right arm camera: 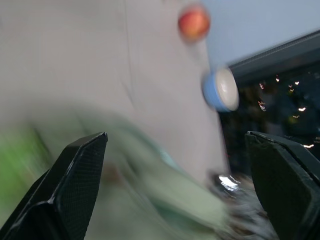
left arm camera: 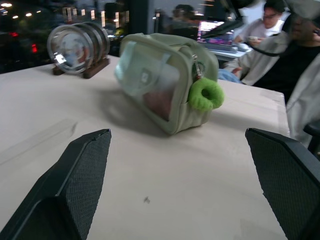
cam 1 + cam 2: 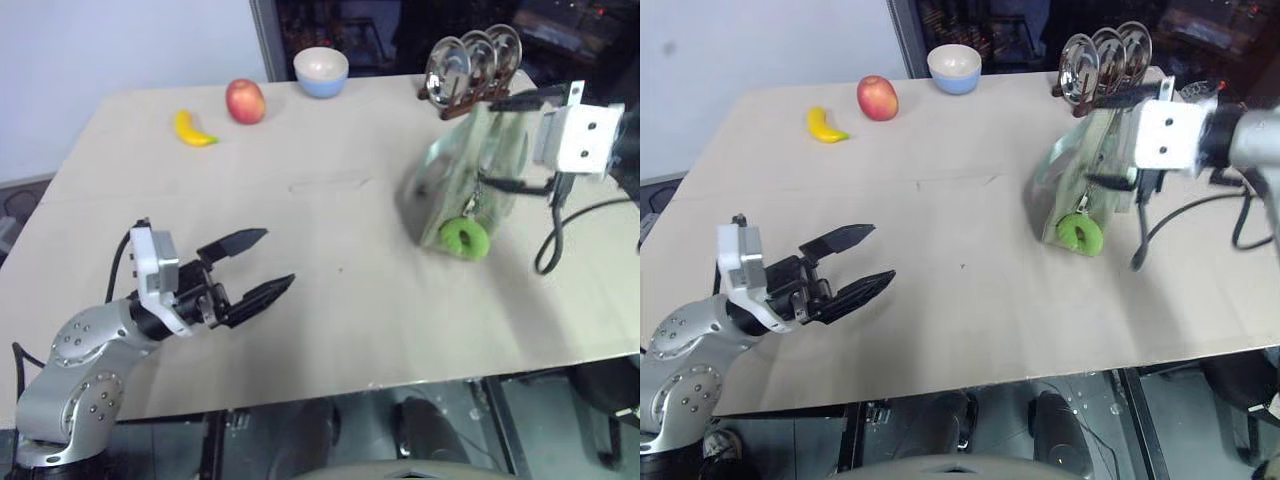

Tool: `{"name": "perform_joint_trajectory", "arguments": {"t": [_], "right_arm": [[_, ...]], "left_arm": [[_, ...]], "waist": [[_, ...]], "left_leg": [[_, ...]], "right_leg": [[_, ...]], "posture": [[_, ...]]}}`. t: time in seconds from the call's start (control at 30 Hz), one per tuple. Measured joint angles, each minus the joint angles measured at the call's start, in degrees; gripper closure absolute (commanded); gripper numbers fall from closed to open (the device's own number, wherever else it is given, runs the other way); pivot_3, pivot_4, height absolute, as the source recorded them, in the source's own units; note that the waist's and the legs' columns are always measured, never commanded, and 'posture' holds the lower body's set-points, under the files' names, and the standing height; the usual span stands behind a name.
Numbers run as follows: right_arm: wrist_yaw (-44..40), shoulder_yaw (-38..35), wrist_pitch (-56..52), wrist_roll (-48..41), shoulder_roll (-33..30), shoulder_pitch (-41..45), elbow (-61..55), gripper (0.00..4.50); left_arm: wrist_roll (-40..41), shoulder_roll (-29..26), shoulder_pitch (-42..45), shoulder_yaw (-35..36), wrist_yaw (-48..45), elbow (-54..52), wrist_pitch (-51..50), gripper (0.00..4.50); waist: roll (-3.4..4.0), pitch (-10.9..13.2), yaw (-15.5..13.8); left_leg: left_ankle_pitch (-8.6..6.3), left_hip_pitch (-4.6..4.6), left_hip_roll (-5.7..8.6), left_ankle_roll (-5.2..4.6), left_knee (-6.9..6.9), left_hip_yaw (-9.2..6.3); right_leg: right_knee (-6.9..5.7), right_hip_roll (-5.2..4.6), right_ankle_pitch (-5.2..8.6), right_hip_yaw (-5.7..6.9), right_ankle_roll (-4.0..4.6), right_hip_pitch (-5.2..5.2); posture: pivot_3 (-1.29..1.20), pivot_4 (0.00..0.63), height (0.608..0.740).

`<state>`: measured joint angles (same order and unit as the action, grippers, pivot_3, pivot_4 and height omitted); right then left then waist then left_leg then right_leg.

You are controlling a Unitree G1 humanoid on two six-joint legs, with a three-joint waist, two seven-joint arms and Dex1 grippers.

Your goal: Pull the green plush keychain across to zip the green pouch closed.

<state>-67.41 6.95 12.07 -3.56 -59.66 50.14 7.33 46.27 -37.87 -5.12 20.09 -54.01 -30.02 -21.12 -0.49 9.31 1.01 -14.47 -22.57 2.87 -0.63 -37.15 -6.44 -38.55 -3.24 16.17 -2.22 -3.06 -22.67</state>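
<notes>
Pale sage-green boxy fabric pouch with clear window panel (image 2: pixel 160 80): standing upright on the beige tabletop (image 3: pixel 330 300), toward the robot's right, just in front of the rack of round metal discs (image 3: pixel 472 60). Probably set so to present the zipper end forward. Bright lime-green fuzzy ring keychain (image 3: pixel 463 238): hangs on a short chain from the pouch's near end, low against the fabric, not gripped.

Right gripper (image 3: pixel 515 140): fingers spread wide beside the pouch, empty; judged staged for pouch or keychain. Left gripper (image 3: pixel 258 266): spread wide, empty, well apart from the pouch, pointed toward it.

Zipper line and how far it is closed: not discernible. Reddish content behind the window: shape unclear. Right wrist view: smeared; pouch and keychain reduced to green streaks. Contact between right fingers and pouch: cannot be told.
</notes>
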Motion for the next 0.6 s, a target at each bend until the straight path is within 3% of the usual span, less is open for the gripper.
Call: {"name": "perform_joint_trajectory", "arguments": {"t": [0.1,0.3,0.37,0.47,0.6], "right_arm": [[-3.18,7.18,18.93,9.52,0.83,9.74,18.59,0.0],[-1.44,15.45,40.98,23.81,2.47,22.37,39.93,0.0],[-5.08,15.83,41.29,21.52,4.99,22.94,43.28,0.0],[-15.75,13.63,31.39,10.41,8.22,23.15,41.27,0.0],[-18.04,9.84,22.25,4.14,8.45,26.52,37.98,0.0]], "left_arm": [[-0.59,0.52,0.54,-0.49,0.53,0.22,0.69,0.04],[-1.27,1.32,-1.52,-0.32,1.74,-0.05,1.21,0.04],[-1.29,1.43,-2.54,0.02,2.15,-0.47,1.36,0.04],[-1.24,1.67,-4.16,0.71,3.23,-1.59,1.61,0.04],[-1.26,2.18,-5.51,1.38,4.2,-2.37,1.96,0.04]], "waist": [[0.06,0.08,0.57],[-0.01,0.13,1.14],[-0.01,0.14,1.26],[0.19,0.28,1.46],[0.35,0.38,0.87]], "left_leg": [[0.11,-0.04,0.0,0.19,0.08,0.22],[0.1,-0.06,0.0,0.17,0.13,0.28],[0.1,-0.06,-0.02,0.17,0.13,0.29],[0.1,-0.07,-0.06,0.17,0.13,0.28],[0.09,-0.24,-0.03,0.17,0.16,0.17]], "right_leg": [[0.01,-0.02,0.0,-0.17,0.0,-0.13],[0.08,-0.04,0.0,-0.23,0.0,-0.16],[0.06,-0.05,-0.01,-0.26,0.0,-0.16],[0.01,-0.06,-0.01,-0.3,0.01,-0.2],[0.01,-0.1,-0.01,-0.28,0.02,-0.37]], "posture": [[0.0,0.15,0.74],[0.0,0.15,0.74],[0.0,0.15,0.74],[0.0,0.15,0.74],[0.0,0.15,0.74]]}}
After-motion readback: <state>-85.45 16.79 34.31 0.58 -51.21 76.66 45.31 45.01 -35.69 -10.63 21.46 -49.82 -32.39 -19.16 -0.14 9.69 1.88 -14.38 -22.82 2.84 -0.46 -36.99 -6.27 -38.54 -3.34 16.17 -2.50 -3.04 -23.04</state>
